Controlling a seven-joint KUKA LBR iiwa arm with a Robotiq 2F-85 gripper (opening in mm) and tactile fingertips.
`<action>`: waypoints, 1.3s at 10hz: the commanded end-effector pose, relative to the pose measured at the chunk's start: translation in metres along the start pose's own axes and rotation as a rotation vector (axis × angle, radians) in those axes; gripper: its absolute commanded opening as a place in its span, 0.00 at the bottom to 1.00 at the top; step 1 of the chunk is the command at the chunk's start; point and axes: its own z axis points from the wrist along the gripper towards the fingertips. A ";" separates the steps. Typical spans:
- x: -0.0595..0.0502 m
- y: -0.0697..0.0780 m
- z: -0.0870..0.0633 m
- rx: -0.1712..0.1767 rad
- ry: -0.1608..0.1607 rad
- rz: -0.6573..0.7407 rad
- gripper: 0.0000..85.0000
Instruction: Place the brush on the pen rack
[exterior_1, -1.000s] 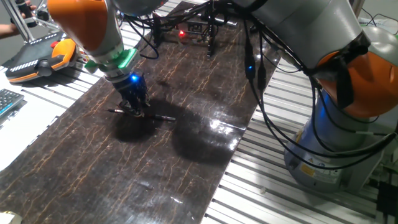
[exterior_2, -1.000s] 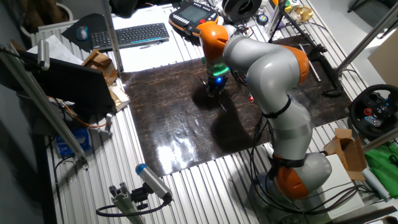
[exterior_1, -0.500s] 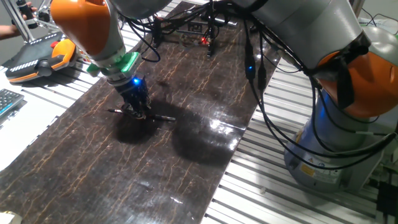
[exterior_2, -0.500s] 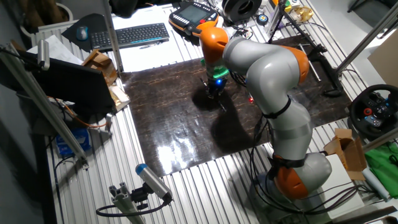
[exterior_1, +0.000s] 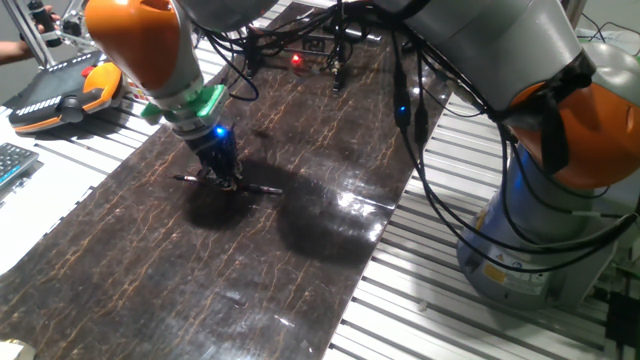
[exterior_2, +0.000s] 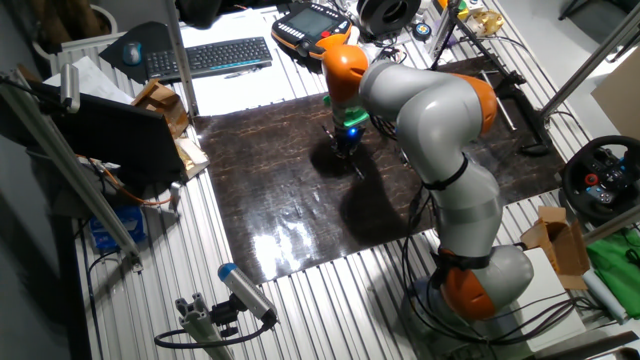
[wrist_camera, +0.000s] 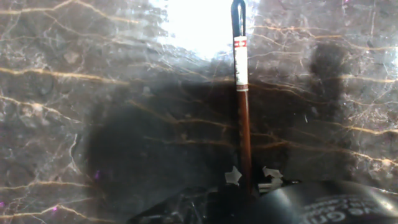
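Observation:
The brush (exterior_1: 258, 188) lies flat on the dark marble-patterned mat (exterior_1: 250, 270), a thin stick with a dark tip. My gripper (exterior_1: 226, 183) is down over its middle, fingertips at the mat on either side of it. In the hand view the brush (wrist_camera: 240, 87) runs straight away from me with an orange-brown shaft, and a small gap shows beside it at the fingertips (wrist_camera: 233, 176). From the other fixed view the gripper (exterior_2: 345, 148) stands near the mat's middle. The pen rack (exterior_1: 339, 62) stands at the mat's far end; in the other fixed view the pen rack (exterior_2: 512, 88) is well right of the gripper.
An orange teach pendant (exterior_1: 70, 90) and a keyboard (exterior_2: 210, 55) lie off the mat on the slatted table. Cables (exterior_1: 410, 110) hang along the mat's right side. The arm's base (exterior_1: 540, 240) stands beyond the right edge. A black spool (exterior_2: 388, 12) sits at the back.
The arm's upper joint has shifted slightly right and the gripper has settled a little lower over the brush. The brush has not moved on the mat.

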 end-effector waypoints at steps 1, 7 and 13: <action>0.000 0.000 0.000 -0.001 -0.001 -0.005 0.11; -0.004 -0.016 -0.062 0.021 -0.021 0.207 0.01; 0.001 -0.049 -0.103 -0.009 -0.057 0.586 0.01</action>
